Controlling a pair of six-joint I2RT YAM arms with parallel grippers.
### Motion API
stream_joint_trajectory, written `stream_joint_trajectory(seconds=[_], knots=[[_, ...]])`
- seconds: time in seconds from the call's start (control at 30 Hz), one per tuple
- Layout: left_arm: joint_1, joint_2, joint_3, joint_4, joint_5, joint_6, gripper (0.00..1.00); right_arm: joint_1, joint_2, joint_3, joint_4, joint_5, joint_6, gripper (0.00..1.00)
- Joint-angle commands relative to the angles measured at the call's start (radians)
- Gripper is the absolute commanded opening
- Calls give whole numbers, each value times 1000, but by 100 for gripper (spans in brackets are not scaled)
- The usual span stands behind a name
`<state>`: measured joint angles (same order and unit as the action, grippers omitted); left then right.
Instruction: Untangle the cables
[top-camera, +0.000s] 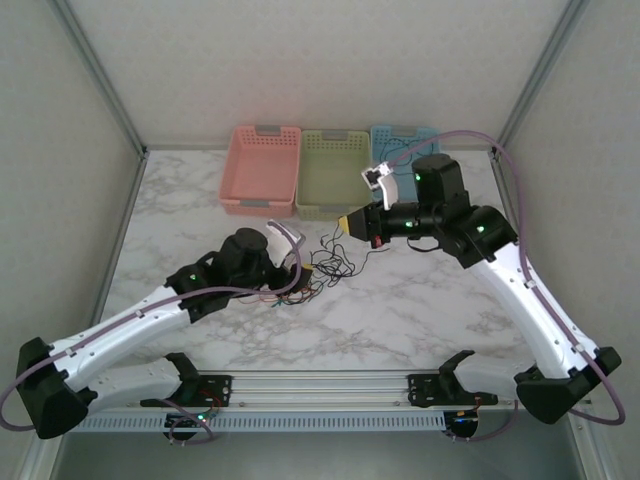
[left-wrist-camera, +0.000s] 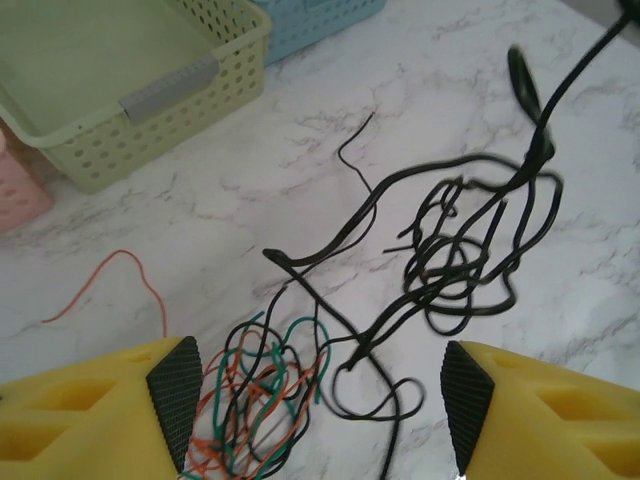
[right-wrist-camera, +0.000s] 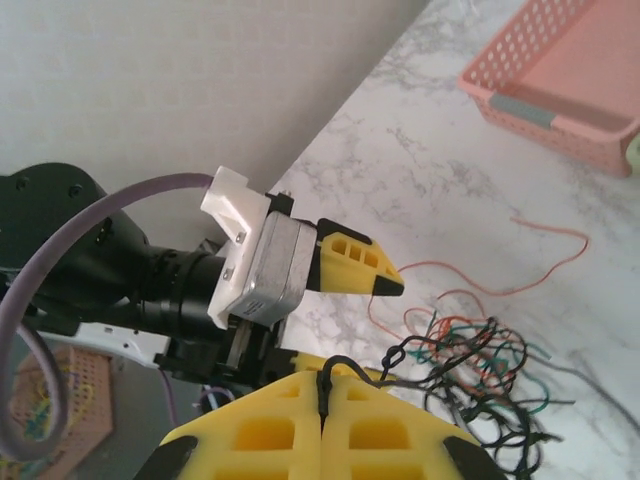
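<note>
While the right gripper (right-wrist-camera: 322, 400) pinched a black cable (left-wrist-camera: 541, 148) rising from the cables (top-camera: 322, 265) on the table (top-camera: 420, 310), the left gripper (left-wrist-camera: 315, 400) hung spread over the coloured strands (left-wrist-camera: 250, 400). Pulling black from coloured seemed the step in hand; next, the left would need to pin the coloured bunch down.

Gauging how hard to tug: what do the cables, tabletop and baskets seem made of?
The cables look like thin plastic-sheathed wire: glossy black, orange and green strands in springy loops. The tabletop is smooth, marble-patterned, grey veins on white; stone or printed laminate, can't tell. The baskets look like matte moulded plastic, perforated walls.
</note>
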<state>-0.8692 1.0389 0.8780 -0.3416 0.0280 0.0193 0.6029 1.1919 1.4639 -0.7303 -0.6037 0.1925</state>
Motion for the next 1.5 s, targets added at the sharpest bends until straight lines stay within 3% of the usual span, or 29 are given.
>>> stream_joint_trajectory(seconds=[0.0,0.23,0.4,0.57,0.97,1.2,1.47], knots=[[-7,-56,60,-140,-51,115,67,9,-44,-19,-7,-36,-229,0],[-6,-68,112,-228,20,159,67,9,-36,-6,-45,-22,-478,0],[-7,-44,84,-164,203,144,67,9,-10,13,-75,-122,-575,0],[-6,-7,66,-88,291,138,66,10,-4,4,-63,-167,-608,0],[-7,62,15,63,292,107,63,10,17,23,-84,-223,-612,0],[-7,81,14,52,295,71,57,9,16,30,-88,-226,-613,0],[-7,113,-30,174,365,-6,58,11,17,33,-86,-216,-605,0]])
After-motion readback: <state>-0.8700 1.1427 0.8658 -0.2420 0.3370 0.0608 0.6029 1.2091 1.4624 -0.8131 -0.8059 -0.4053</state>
